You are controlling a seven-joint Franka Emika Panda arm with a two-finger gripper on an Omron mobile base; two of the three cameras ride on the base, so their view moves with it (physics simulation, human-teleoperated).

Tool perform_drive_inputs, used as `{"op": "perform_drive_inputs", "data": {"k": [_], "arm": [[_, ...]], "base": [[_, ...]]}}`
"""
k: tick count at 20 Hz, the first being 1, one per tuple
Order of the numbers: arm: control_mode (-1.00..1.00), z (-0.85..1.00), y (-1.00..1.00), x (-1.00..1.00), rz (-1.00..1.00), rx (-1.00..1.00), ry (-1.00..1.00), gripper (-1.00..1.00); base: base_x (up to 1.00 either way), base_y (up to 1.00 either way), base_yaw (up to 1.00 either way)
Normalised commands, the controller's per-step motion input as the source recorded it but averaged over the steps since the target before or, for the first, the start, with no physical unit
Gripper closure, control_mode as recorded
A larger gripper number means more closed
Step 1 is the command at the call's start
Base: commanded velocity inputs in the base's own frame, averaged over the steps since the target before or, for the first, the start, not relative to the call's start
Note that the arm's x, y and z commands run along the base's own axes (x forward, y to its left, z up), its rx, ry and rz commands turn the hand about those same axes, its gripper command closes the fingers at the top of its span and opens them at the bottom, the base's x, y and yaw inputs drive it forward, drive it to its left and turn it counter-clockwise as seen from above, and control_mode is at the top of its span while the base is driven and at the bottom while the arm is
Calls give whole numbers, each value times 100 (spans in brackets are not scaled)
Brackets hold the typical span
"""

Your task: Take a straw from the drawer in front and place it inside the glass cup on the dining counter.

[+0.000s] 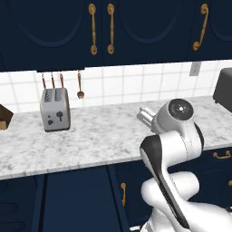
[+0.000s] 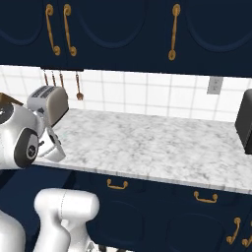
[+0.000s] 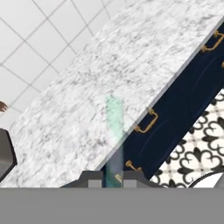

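The tool [image 3: 113, 178] is pinched shut on the straw [image 3: 114, 131], a thin pale stick rising from between its tips, held above the marble desk [image 3: 87, 109] edge and the drawers [image 3: 175, 113] below. I judge the straw very light, stiff but easily bent and slippery, so a gentle grip near its lower end, kept upright, suits it best.

No legible text, labels, brands, numbers or signs in any view. Toaster [image 1: 55, 109] front: dark knob and lever marks only (no characters resolvable). Wall outlet [image 2: 214, 85]: blank plate. Cabinet fronts, tiles, marble table [image 2: 147, 142]: unmarked.
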Motion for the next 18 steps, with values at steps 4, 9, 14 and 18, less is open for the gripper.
{"op": "perform_drive_inputs", "data": {"k": [4, 9, 14, 18], "arm": [[-100, 0, 0, -1, -1, 0, -6, 100], [100, 0, 0, -2, -1, 0, -3, 100], [100, 0, 0, 0, 0, 0, 0, 100], [100, 0, 0, 0, 0, 0, 0, 100]], "base": [[0, 0, 0], [-12, -24, -18], [0, -76, -34], [0, -75, -45]]}}
